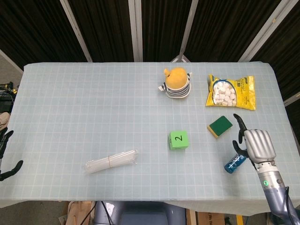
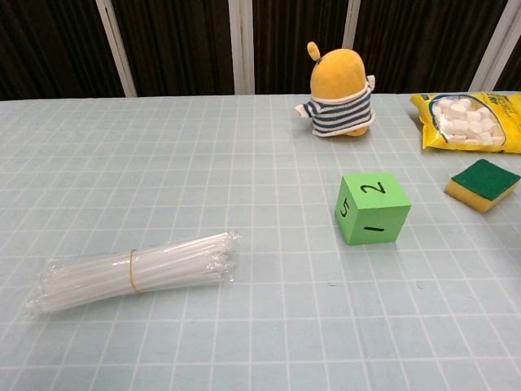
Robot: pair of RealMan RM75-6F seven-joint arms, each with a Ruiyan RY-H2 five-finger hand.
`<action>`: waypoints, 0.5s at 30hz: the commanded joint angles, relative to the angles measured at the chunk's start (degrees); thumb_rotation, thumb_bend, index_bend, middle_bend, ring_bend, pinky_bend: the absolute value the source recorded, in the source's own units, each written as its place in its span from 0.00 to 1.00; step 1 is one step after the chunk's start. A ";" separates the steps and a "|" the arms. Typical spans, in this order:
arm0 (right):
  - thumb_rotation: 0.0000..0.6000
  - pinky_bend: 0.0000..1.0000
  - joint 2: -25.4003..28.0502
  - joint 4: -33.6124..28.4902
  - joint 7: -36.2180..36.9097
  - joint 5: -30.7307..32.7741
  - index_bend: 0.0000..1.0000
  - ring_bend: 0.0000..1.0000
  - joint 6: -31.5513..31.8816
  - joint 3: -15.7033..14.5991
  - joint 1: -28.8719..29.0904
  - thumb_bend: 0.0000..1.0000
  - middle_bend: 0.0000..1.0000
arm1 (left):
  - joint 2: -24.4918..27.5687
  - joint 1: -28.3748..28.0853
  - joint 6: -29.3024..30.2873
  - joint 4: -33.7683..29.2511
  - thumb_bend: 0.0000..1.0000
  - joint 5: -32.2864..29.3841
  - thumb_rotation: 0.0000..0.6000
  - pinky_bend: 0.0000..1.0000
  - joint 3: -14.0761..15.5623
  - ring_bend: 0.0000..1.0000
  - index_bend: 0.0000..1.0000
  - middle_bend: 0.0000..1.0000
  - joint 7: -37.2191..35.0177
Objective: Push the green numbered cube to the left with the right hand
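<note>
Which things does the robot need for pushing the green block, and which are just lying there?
Needed:
green numbered cube
right hand

Just lying there:
blue bottle
green and yellow sponge
yellow bag of marshmallows
stuffed toy
bundle of clear straws

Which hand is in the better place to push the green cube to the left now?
The right hand. It is over the table on the cube's right side, above the blue bottle. The left hand is off the far left edge.
</note>
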 commanded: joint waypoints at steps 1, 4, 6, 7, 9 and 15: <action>1.00 0.72 -0.75 -2.28 -10.31 15.97 0.10 0.86 -11.23 3.05 11.18 0.72 0.82 | 0.16 0.00 -0.11 0.01 0.34 -0.33 1.00 0.00 -0.14 0.00 0.04 0.00 -0.28; 1.00 0.72 -3.50 -0.82 -18.76 23.83 0.11 0.88 -11.69 2.31 17.23 0.78 0.83 | 0.42 0.01 -0.27 -0.05 0.34 -0.80 1.00 0.00 -0.30 0.00 0.04 0.00 -0.79; 1.00 0.72 -5.33 -0.19 -24.10 29.29 0.11 0.88 -11.53 1.50 21.18 0.79 0.83 | 0.44 -0.07 -0.49 -0.01 0.34 -1.17 1.00 0.00 -0.45 0.00 0.04 0.00 -0.83; 1.00 0.72 -6.00 -0.13 -26.22 32.11 0.11 0.88 -11.44 1.13 22.97 0.80 0.83 | 0.47 -0.12 -0.66 -0.05 0.34 -1.30 1.00 0.00 -0.47 0.00 0.04 0.00 -0.86; 1.00 0.72 -7.30 0.01 -29.84 37.80 0.11 0.88 -11.51 0.46 26.55 0.82 0.83 | 0.52 -0.26 -1.03 -0.11 0.34 -1.52 1.00 0.00 -0.51 0.00 0.04 0.00 -0.80; 1.00 0.72 -10.65 1.51 -35.35 49.96 0.11 0.88 -11.56 -1.18 34.65 0.83 0.83 | 0.55 -0.45 -1.48 -0.25 0.34 -2.08 1.00 0.00 -0.70 0.00 0.04 0.00 -0.61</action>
